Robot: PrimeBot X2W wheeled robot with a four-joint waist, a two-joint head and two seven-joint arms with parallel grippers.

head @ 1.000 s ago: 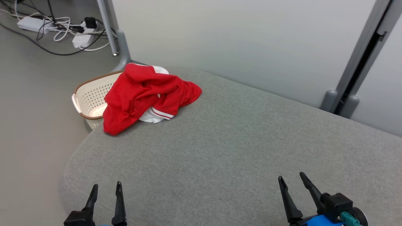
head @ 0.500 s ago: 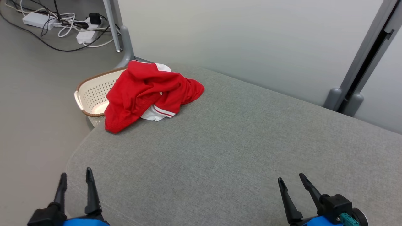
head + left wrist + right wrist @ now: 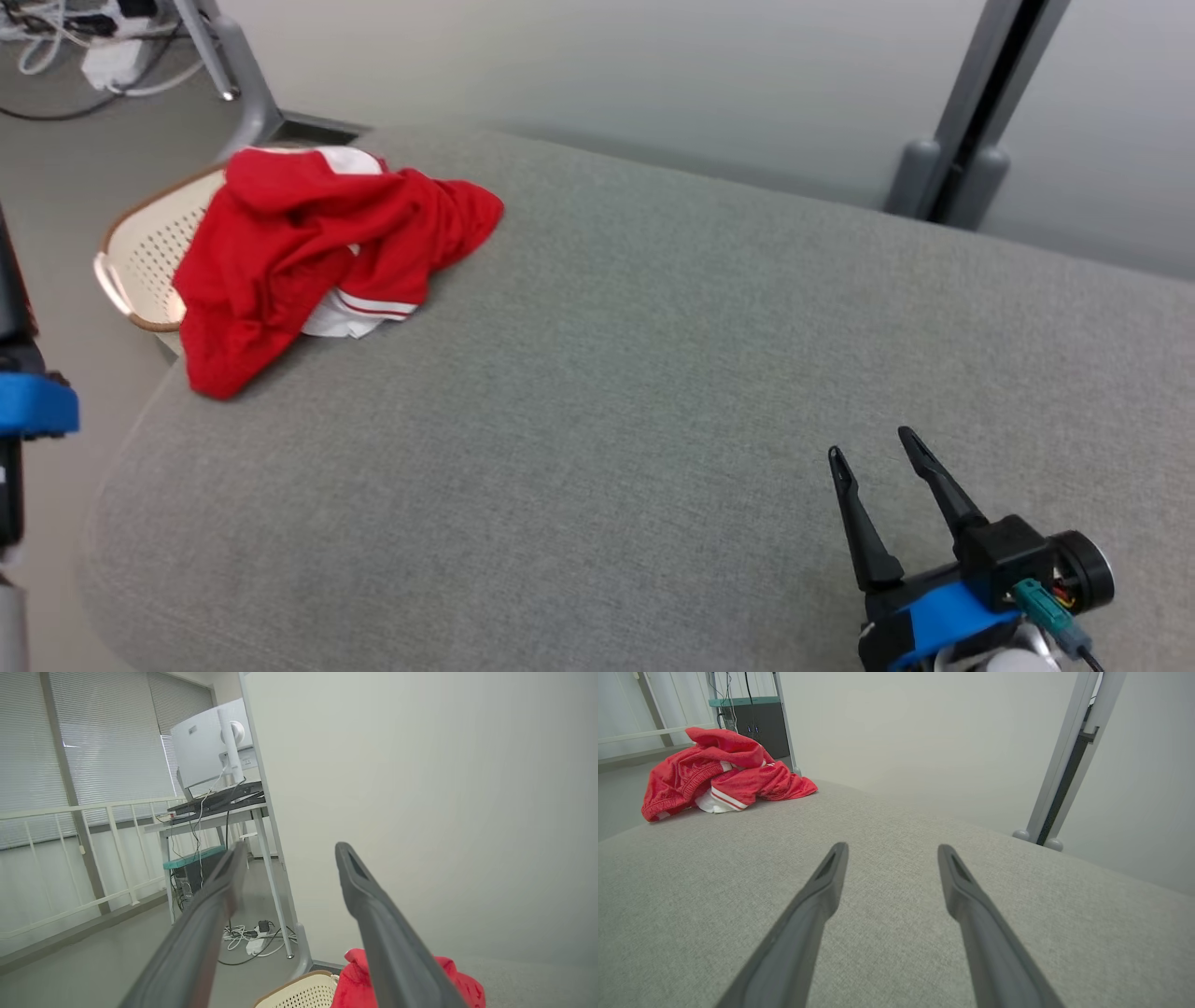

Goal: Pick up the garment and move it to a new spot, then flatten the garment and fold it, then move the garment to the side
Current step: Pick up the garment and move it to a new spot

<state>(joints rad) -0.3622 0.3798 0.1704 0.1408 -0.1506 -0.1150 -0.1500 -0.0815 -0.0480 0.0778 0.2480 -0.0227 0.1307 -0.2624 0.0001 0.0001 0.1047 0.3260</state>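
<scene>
Starting from the near edge, the counter, covered in grey cloth, lies bare in front of the robot. No part of the task seems done yet: nothing is spread, flattened or folded there. Farther off, at the far left corner, the garment is a crumpled red heap, with some white cloth and a red-striped hem showing under it. It lies on the corner of the counter and hangs partly over a cream basket that stands just beside the counter. Whether the cloth rests on the basket's rim I cannot tell for sure. So everything is left to do: the pick-up, the move to a new spot, the flattening, the fold and the last move to the side.

The right tool is low over the near right part of the counter, well apart from the garment. Its two fingers are spread and empty, pointing across the counter toward the wall. The left arm shows at the left edge of the head view, beside the counter and not over it. The left tool is raised and also released, with nothing between its fingers. It points above the basket and the garment, toward the wall and a desk beyond. In my judgement the left arm is better placed for the first grasp.
</scene>
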